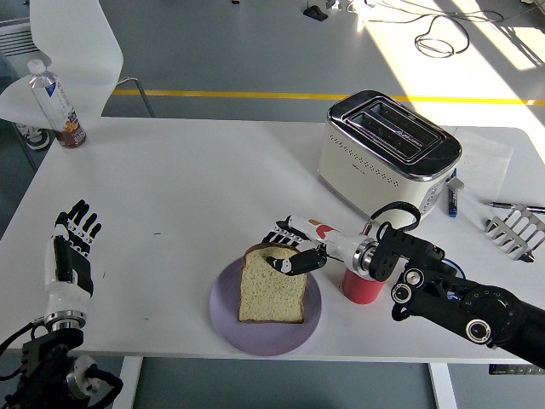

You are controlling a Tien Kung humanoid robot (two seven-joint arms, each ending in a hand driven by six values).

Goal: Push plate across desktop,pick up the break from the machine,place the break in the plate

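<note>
Placing step, judged near done: lower bread slice (271, 294) flat onto purple plate (230, 319) just below right hand (294, 253), then open fingers gently, lift clear without dragging slice. Right hand fingers curled, pinching slice's top crust. Left hand (71, 260) idle far left, fingers spread, empty.

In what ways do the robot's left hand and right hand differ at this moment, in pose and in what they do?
The left hand stands at the table's near left edge, fingers spread upward, holding nothing; the right hand reaches in over the purple plate with its fingers curled on the top crust of the bread slice. The left is far from the plate; the right is directly over it. Both have black and white fingers.
</note>
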